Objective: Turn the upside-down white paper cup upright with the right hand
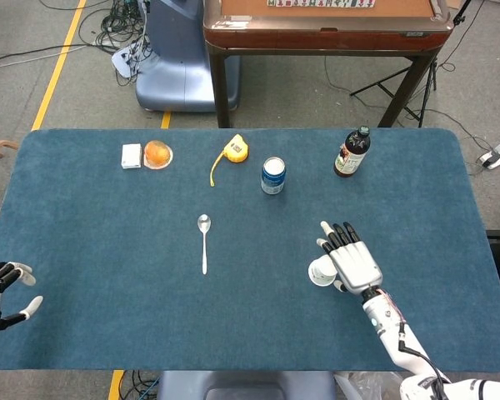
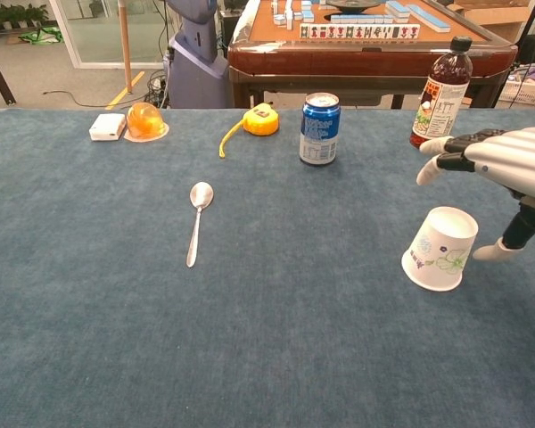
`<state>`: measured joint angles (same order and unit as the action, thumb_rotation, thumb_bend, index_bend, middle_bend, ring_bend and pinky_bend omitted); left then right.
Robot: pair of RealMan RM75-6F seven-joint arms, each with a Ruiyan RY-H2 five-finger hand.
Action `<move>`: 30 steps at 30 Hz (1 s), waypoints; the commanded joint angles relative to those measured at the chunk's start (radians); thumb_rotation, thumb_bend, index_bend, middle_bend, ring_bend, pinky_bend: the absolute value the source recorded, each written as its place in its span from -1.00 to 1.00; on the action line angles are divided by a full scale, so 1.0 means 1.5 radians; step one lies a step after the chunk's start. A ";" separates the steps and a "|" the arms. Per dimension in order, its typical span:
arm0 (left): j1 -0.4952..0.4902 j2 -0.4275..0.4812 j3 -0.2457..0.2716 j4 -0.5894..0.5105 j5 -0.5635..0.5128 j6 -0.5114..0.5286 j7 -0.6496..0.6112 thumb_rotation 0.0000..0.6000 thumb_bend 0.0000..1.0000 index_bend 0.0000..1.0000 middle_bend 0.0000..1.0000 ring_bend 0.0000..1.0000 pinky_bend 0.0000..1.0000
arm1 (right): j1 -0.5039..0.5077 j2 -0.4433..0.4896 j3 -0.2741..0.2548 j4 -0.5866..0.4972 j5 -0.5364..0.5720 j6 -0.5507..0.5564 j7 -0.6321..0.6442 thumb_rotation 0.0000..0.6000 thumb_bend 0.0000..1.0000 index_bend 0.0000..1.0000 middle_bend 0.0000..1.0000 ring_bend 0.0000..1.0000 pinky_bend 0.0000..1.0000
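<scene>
one broad blue table [image 1: 108, 292] carries everything, and the white paper cup [image 2: 440, 249] sits on its right half, near the front, well apart from the soda can [image 2: 319, 128] and the dark bottle [image 2: 440, 92] behind it. my right hand [image 2: 508, 169] hovers over and just beside the cup on its right, fingers spread and reaching forward above it, thumb hanging low by the cup's near right side; it has hold of nothing. my left hand [image 1: 2, 292] waits at the table's near left corner, fingers apart, empty.

the cup stands mouth down, its wider rim on the cloth and its closed base up. in the chest view its long axis looks tipped a little to the right, though that may only be the camera's slant.

i judge it very light, thin-walled and easy to crush or skate away on the cloth. so i would take it around the side wall, about halfway up, thumb against fingers, squeezing gently, since a grip at the rim would buckle it.
</scene>
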<state>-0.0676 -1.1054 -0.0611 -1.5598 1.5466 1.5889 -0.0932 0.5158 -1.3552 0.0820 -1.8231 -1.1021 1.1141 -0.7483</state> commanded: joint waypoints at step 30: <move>0.001 0.000 -0.002 0.002 -0.003 -0.003 -0.008 1.00 -0.66 0.08 -0.19 -0.40 0.19 | 0.032 -0.043 -0.015 0.031 0.044 0.014 -0.013 1.00 -0.97 -0.02 -0.88 -1.00 -0.97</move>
<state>-0.0663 -1.1046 -0.0635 -1.5562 1.5418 1.5842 -0.1054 0.5649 -1.4191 0.0597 -1.7778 -1.0348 1.1333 -0.7690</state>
